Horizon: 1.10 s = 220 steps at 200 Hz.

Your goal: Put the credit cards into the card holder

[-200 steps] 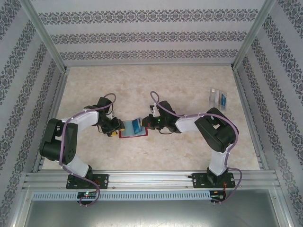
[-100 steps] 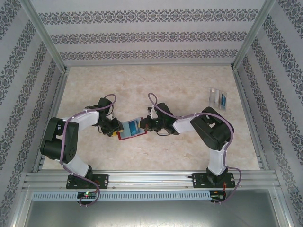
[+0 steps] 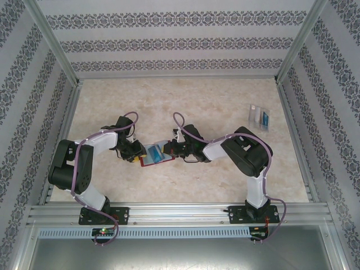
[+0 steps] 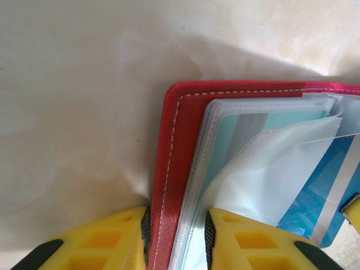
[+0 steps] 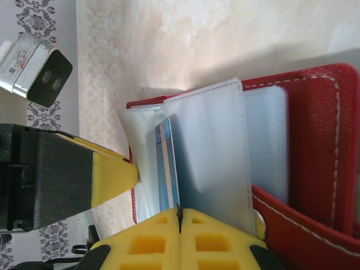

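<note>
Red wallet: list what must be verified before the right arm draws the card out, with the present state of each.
1. Wallet anchored: ok; the left gripper clamps the red wallet by its edge, cover and sleeves between its fingers.
2. Jaws of the right gripper shut: ok.
3. What it pinches, the blue card or only a sleeve: cannot tell.
4. Card free of the sleeves: not ok; it sits between them.
5. Goal ready: ok; the card holder is the red wallet, between both grippers.
</note>
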{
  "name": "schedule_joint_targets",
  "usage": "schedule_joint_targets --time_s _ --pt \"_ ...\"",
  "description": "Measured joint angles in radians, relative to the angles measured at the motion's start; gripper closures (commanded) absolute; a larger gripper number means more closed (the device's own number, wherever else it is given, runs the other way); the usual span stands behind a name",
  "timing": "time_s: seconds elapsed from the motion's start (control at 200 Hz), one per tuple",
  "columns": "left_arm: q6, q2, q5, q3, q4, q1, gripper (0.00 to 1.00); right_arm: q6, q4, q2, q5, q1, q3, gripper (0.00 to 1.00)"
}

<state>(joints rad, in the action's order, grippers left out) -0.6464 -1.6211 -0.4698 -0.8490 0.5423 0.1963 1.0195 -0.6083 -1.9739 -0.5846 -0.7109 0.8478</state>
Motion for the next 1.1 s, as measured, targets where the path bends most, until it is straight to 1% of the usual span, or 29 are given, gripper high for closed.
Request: schedule_joint_targets --time_s 0.285,0.58,0.984,1.099 --pt "0.004 -0.002 0.0 -0.002 0.001 0.0 0.68 -0.001 -0.009 -0.034 0.007 0.002 0.029 1.0" --pt "0.008 -0.003 0.0 -0.002 0.0 0.0 0.68 -0.004 -0.01 -0.034 0.025 0.002 0.041 1.0" --pt "0.008 -0.008 -0.004 -0.008 0.0 0.0 0.67 0.005 -0.056 -0.034 0.106 0.001 0.021 1.0" --pt "0.008 -0.008 -0.004 -0.008 0.0 0.0 0.66 0.006 -0.068 -0.029 0.137 -0.014 0.005 1.0"
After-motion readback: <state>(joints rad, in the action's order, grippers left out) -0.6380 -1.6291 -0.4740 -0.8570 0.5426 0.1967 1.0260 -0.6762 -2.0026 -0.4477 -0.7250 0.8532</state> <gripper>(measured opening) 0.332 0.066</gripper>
